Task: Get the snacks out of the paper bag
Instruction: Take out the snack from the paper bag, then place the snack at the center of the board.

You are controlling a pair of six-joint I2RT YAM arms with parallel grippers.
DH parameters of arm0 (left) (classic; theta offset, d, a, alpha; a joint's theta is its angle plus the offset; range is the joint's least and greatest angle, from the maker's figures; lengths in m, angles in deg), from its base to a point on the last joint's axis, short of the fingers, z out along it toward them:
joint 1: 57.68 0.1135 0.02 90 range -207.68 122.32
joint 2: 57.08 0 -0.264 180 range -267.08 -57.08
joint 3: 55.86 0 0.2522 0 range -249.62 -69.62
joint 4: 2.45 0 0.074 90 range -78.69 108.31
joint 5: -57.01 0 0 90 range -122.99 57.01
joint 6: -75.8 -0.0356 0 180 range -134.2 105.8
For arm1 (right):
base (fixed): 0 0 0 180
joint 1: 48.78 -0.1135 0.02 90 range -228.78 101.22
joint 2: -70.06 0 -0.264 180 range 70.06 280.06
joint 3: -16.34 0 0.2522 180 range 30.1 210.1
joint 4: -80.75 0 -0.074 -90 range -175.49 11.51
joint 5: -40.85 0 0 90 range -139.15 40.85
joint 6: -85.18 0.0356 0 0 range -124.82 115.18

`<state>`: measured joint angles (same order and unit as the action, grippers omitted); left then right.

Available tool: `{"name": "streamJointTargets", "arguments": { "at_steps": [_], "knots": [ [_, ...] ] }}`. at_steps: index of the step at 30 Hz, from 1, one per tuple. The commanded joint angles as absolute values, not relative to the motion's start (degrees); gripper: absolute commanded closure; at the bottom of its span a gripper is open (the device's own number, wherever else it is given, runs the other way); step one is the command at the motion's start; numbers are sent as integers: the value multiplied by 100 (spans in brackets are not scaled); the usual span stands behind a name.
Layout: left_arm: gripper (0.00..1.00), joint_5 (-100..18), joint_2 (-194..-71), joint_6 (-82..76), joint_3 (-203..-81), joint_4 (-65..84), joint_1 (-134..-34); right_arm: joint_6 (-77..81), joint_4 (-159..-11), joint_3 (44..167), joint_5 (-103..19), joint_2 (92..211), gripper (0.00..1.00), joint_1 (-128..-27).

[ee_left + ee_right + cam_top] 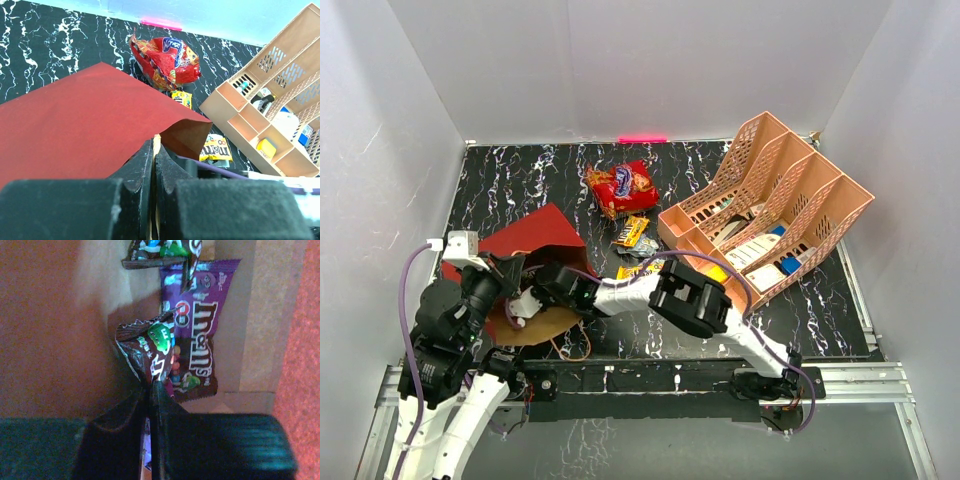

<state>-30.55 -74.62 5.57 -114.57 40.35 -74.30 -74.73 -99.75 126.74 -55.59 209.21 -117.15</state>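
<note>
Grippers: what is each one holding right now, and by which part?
Right gripper pinches the brown packet by its near edge, inside the paper bag. Left gripper is shut on the bag's mouth rim.

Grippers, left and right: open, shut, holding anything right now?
Left gripper: closed, pinching the rim of the paper bag.
Right gripper: closed on a brown candy packet inside the bag.
</note>
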Motion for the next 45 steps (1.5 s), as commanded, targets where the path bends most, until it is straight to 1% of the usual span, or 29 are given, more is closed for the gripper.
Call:
{"name": "streamJointTargets", "arguments": {
  "at_steps": [1,4,12,16,21,24,27,30,33,37,40,45],
  "knots": [
    [100,-2947,-7564,575,-11514,4002,-7432,-6791,-10052,11931,-5281,19812,93,-11719],
    [100,-2952,-7616,575,-11514,4013,-7435,-6357,-10237,11087,-5185,19171,93,-11799],
    [100,-2953,-7766,576,-11523,4044,-7445,-4906,-10465,9288,-5225,17463,93,-12276],
    [100,-2956,-7838,575,-11538,4065,-7438,-3951,-10645,8259,-5081,16257,93,-12479],
    [100,-2954,-7891,576,-11536,4066,-7438,-2761,-10903,6916,-5052,14620,93,-12498],
    [100,-2950,-7905,584,-11541,4074,-7439,-2369,-10519,6472,-5264,13840,93,-12493],
    [100,-2939,-7913,584,-11537,4075,-7439,-2071,-10001,6177,-5912,13269,93,-12498],
    [100,-2914,-7910,592,-11541,4089,-7440,-1693,-9522,5915,-6883,12814,93,-12497],
    [100,-2895,-7922,595,-11545,4098,-7442,-1472,-9298,5757,-7379,12417,93,-12493],
    [100,-2903,-7939,593,-11545,4097,-7443,-1622,-9305,5632,-7731,12017,93,-12484],
    [100,-2906,-7949,593,-11549,4098,-7441,-1867,-9301,5690,-7865,12103,93,-12465],
    [100,-2865,-7911,602,-11535,4108,-7439,-1939,-9155,5824,-7904,12656,93,-12426]
  ]
}}
